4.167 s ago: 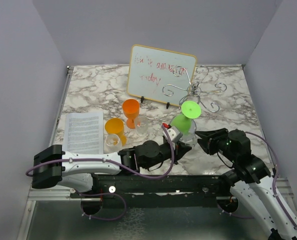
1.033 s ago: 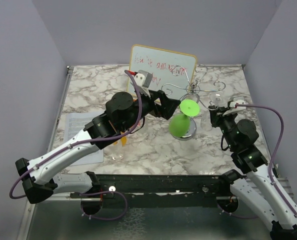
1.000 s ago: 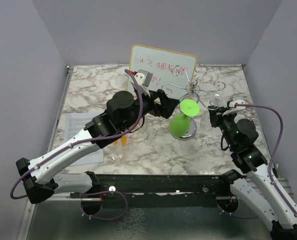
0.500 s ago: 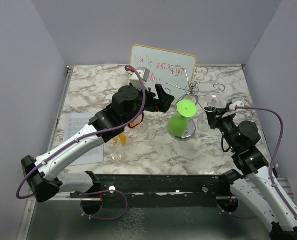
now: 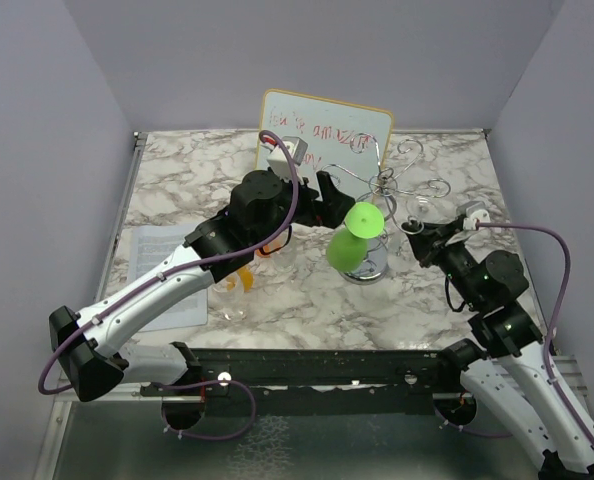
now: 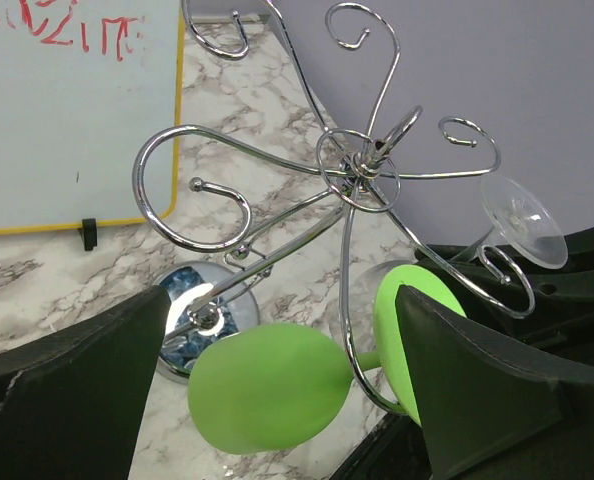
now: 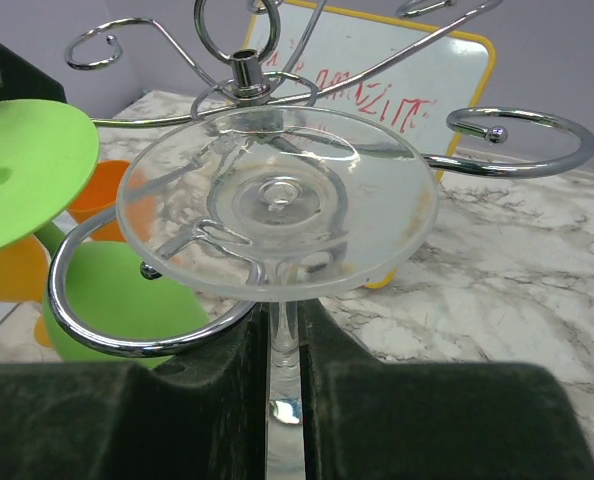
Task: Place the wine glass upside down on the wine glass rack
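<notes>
The wine glass rack (image 5: 386, 184) is a silver wire stand with curled arms on a round shiny base (image 6: 191, 308). A green wine glass (image 5: 344, 249) hangs upside down from one arm, its foot (image 6: 405, 338) above the wire loop and its bowl (image 6: 267, 385) below. My left gripper (image 6: 277, 392) is open, with a finger on each side of the green glass and not gripping it. My right gripper (image 7: 285, 345) is shut on the stem of a clear wine glass (image 7: 277, 200). The clear glass's foot points up, close beside a curled rack arm (image 7: 517, 140).
A whiteboard (image 5: 322, 135) with red writing stands just behind the rack. Orange glasses (image 5: 262, 216) and small clear glasses (image 5: 227, 300) stand left of the rack, under my left arm. A printed sheet (image 5: 165, 262) lies at the left. Grey walls close in the table.
The green glass and rack have shifted slightly left. My left gripper has opened and drawn up and left. My right gripper has carried the clear glass upward, closer to the rack arms.
</notes>
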